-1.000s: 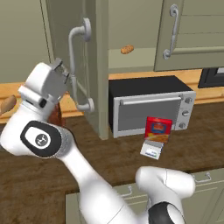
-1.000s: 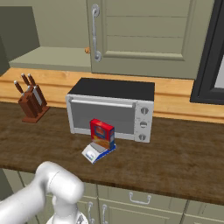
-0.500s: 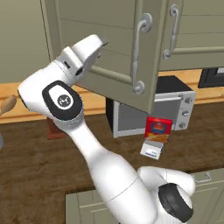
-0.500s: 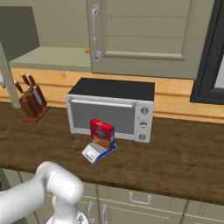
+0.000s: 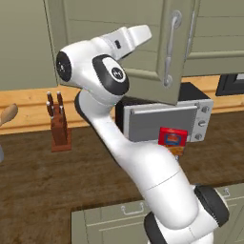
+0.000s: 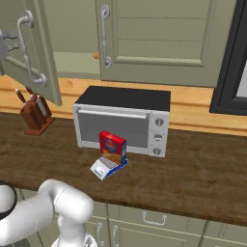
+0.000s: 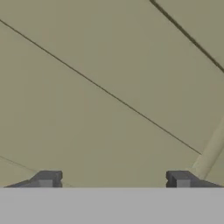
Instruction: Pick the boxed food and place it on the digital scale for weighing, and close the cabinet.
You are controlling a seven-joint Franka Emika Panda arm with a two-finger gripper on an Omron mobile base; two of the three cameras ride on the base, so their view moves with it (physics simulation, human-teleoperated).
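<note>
The red boxed food (image 5: 172, 139) (image 6: 112, 146) stands upright on the small flat digital scale (image 6: 102, 168), in front of the toaster oven. The cabinet's left door (image 5: 143, 43) (image 6: 34, 53) hangs partly open, swung out over the counter, while its right door (image 6: 159, 38) is shut. My gripper (image 5: 143, 32) (image 7: 113, 180) is raised high against the outer face of that left door. Its jaws stand wide apart with nothing between them, and the olive door panel (image 7: 109, 96) lies right ahead of the fingertips.
A silver toaster oven (image 5: 162, 119) (image 6: 123, 120) sits at the back of the wooden counter. A knife block (image 5: 58, 126) (image 6: 34, 113) stands to its left. A small brown lump (image 6: 96, 55) lies on the cabinet shelf. A dark frame (image 6: 231, 62) rises at the right.
The arm has swung up and to the right, and the left cabinet door has swung with it towards shut. The boxed food and scale have not moved.
</note>
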